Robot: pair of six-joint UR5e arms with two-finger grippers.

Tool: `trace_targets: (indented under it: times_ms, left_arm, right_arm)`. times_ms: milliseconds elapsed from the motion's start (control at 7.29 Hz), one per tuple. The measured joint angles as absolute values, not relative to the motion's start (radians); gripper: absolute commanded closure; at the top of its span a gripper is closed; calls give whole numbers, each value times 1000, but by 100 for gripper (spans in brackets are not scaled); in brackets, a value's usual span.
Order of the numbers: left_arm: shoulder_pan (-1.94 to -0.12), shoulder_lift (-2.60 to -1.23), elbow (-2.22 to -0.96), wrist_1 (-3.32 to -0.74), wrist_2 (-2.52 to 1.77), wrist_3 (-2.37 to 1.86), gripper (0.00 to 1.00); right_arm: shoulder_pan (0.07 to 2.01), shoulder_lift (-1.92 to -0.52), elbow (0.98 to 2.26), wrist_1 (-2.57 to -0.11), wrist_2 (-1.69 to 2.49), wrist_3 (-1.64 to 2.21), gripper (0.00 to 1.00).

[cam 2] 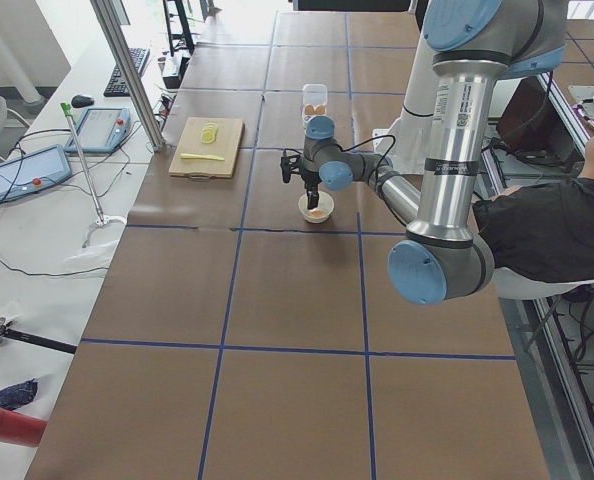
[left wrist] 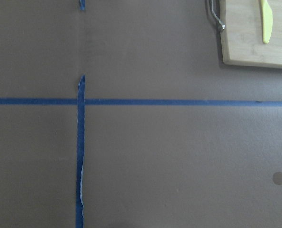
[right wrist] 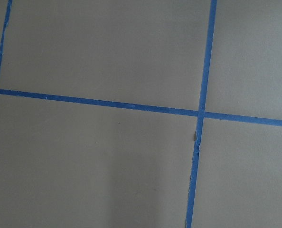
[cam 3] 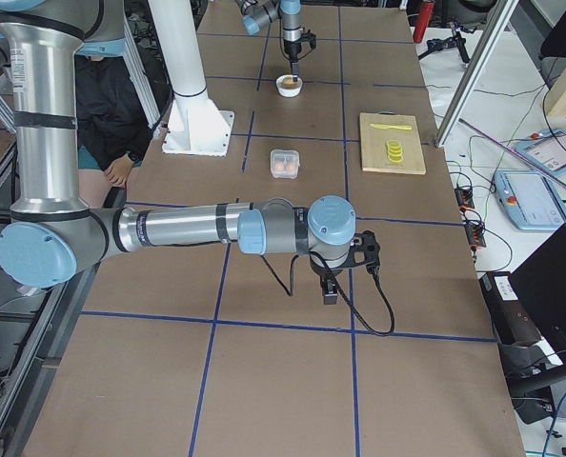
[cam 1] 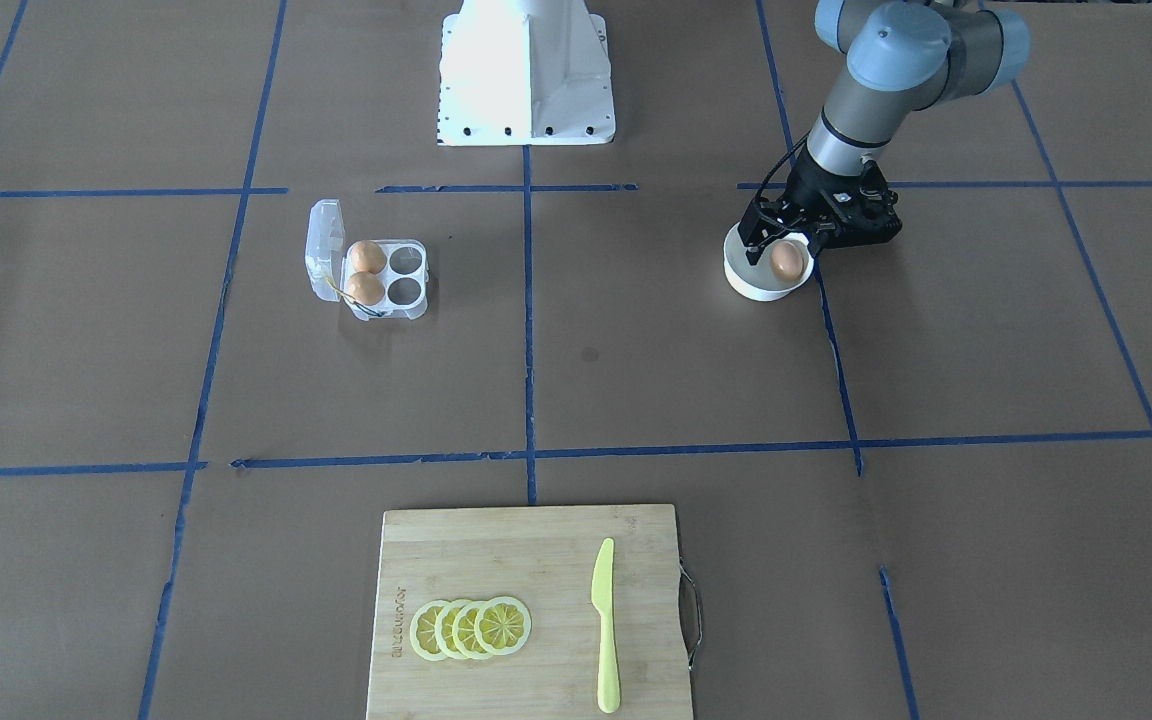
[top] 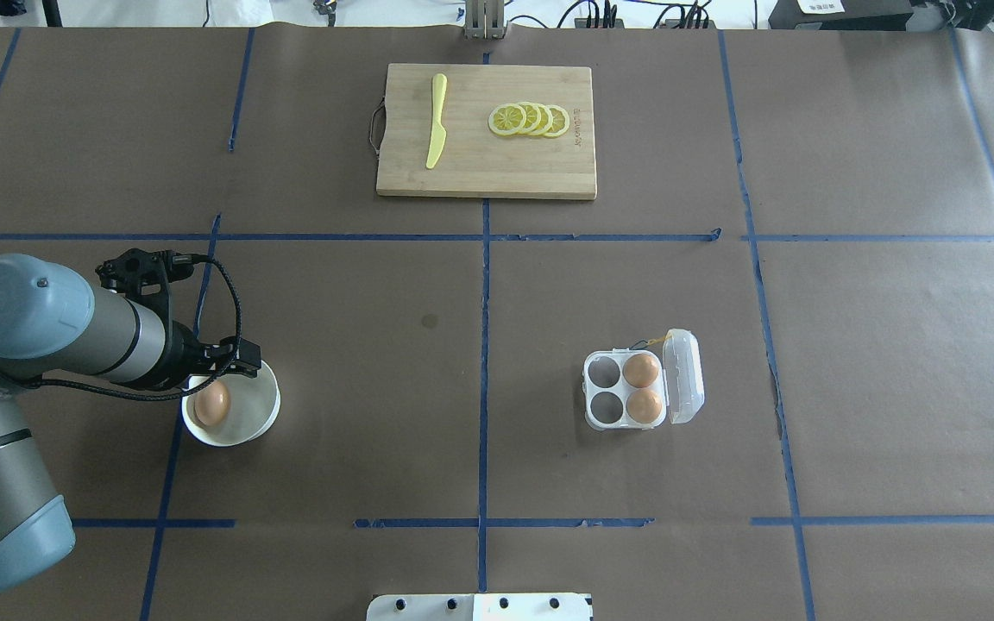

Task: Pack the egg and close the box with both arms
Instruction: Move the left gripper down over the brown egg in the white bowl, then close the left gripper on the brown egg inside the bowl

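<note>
The egg (cam 1: 788,260) lies in a white round bowl (cam 1: 748,285) on the table; it also shows in the overhead view (top: 211,403). My left gripper (cam 1: 784,245) hangs over the bowl, open, with a finger on each side of the egg. The box (cam 1: 414,300) stands with its lid (cam 1: 324,248) tipped open. Two brown eggs (cam 1: 366,272) fill the cells beside the lid, and the other two cells are empty. My right gripper (cam 3: 329,291) shows only in the exterior right view, low over bare table far from the box; I cannot tell whether it is open or shut.
A wooden cutting board (top: 497,168) with lemon slices (top: 530,120) and a yellow knife (top: 437,121) lies at the table's far side. The white base block (cam 1: 526,80) stands at the robot's edge. A seated person (cam 2: 557,225) is beside the table.
</note>
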State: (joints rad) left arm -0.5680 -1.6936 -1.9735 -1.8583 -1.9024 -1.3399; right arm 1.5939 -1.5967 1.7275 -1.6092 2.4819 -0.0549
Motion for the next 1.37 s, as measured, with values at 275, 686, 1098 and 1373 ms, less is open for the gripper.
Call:
trace_targets:
  times_ms: [275,686,1098,1373]
  left_arm:
    - [-553,-1695,-1965,-1846,-1899,-1342,14]
    - [-548,-1696,-1948,-1841,-1898,-1342,14]
    - [-538,-1699,-1941,-1840,-1898,-1343,14]
    - [-527,-1709,-1928,-1839,-1892,-1344,14]
  right_arm:
    - [1594,-1597,1727,-1609,2482,-54,0]
    - [1594,-1597,1727,-1609,2482,-54,0]
    - [1595,-1597,1727,-1609,2482,-54,0]
    - [1595,-1597,1728,-1609,2482,-54,0]
